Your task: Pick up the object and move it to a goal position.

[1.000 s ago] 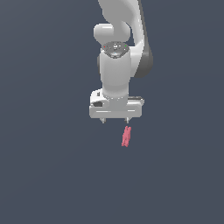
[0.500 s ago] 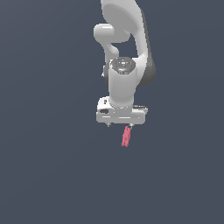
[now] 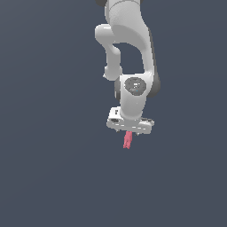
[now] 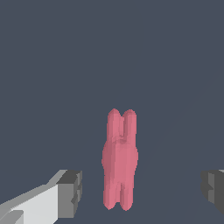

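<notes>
Down and across toward the object since a second ago, gripper (image 3: 128, 130) now right over the object (image 3: 127, 140), closing the gap seen earlier. Wrist rolled too, round joint cap facing out in the exterior view. Jaws spread wide, nothing held. Wrist view: fingertips (image 4: 72, 191) far apart, object (image 4: 119, 159) lying between them, clear of both pads, nearer the one with the white finger body showing. Long axis running away from the gripper, forked end farthest out. Dark grey floor (image 3: 48, 177) below. Exterior view: pink tip poking out just under the gripper.
</notes>
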Tool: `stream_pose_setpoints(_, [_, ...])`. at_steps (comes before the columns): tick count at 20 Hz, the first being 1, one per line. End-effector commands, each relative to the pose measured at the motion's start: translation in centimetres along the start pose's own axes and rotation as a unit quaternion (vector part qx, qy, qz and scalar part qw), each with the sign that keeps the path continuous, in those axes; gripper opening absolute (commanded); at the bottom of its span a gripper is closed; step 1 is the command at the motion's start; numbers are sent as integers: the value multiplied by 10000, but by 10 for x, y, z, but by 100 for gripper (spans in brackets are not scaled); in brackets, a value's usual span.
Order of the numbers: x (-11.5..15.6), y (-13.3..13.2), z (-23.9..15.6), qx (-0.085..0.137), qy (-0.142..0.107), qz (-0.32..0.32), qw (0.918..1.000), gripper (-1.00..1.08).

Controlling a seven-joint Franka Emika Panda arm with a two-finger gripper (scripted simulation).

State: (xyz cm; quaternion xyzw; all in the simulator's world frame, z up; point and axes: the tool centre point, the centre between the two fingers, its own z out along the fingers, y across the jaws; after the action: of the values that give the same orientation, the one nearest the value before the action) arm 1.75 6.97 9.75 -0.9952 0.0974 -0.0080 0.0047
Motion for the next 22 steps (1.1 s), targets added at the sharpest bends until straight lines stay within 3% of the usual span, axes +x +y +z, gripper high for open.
stream_pose_setpoints(1, [-3, -5, 11, -23, -30, 117, 9999, 100])
stream_pose_setpoints(14, [-9, -10, 30, -54, -74, 242, 9997, 100])
stream_pose_setpoints(22, [-10, -10, 68, -56, -74, 253, 9996, 100])
